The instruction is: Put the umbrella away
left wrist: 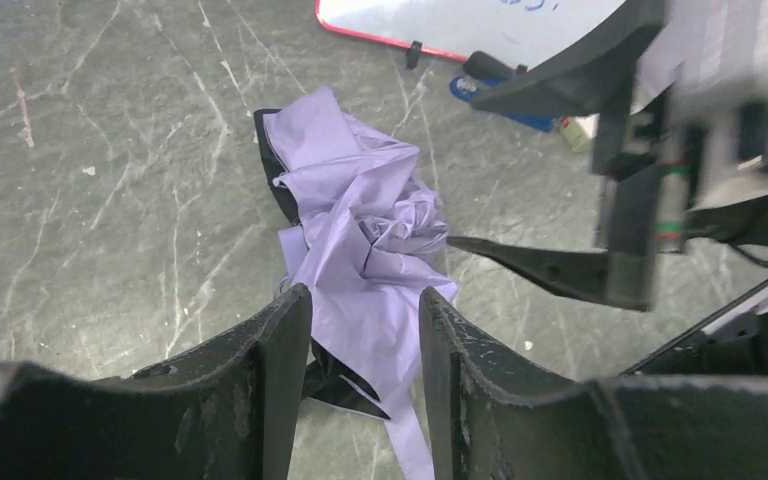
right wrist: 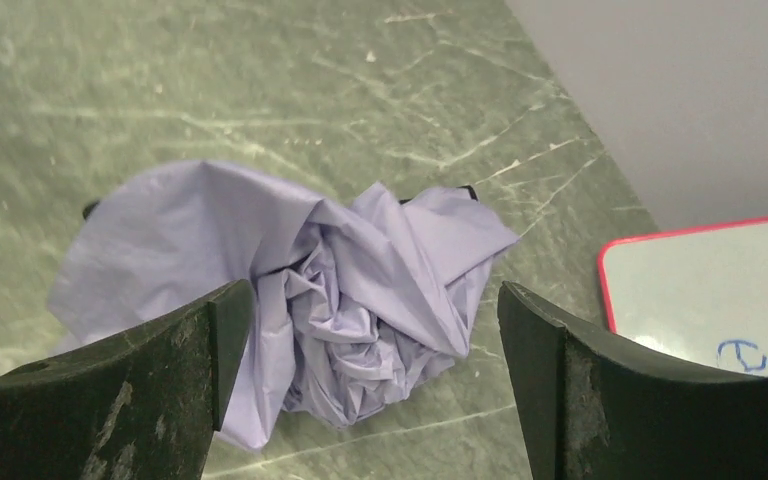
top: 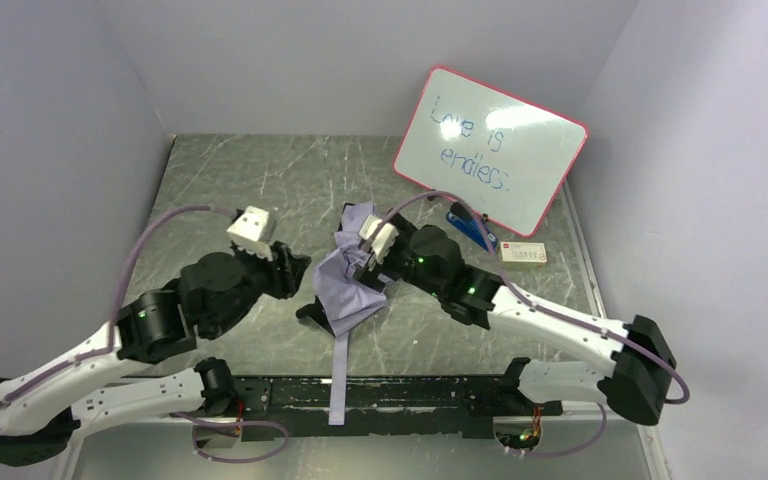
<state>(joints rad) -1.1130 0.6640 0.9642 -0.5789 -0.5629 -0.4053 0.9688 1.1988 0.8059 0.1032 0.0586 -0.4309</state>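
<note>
Fingers [left wrist: 278, 385] of the left claw [left wrist: 362, 360] stand a modest way apart at the left of the scene. Its own wrist view shows lavender fabric of the umbrella [left wrist: 360, 230] filling the gap between them, though whether they touch it cannot be told. The top view puts this claw just beside the heap's left edge, gripping nothing. The umbrella lies collapsed and crumpled in the middle of the grey-green marbled surface [top: 250, 180], between the two claws. One long strip of its fabric trails toward the near edge over the black base rail [top: 410, 395] (only the top view shows that strip whole). Black lining peeks out at the heap's left rim in the left wrist view. The right claw [right wrist: 370, 340] hangs over the heap with its fingers spread wide, holding nothing, the bunched fabric framed between them. Further right, a red-framed whiteboard [top: 490, 150] with blue writing stands tilted at the back right, with a blue object [top: 472, 228] at its foot and a small pale box [top: 523, 254] just beside that.
</note>
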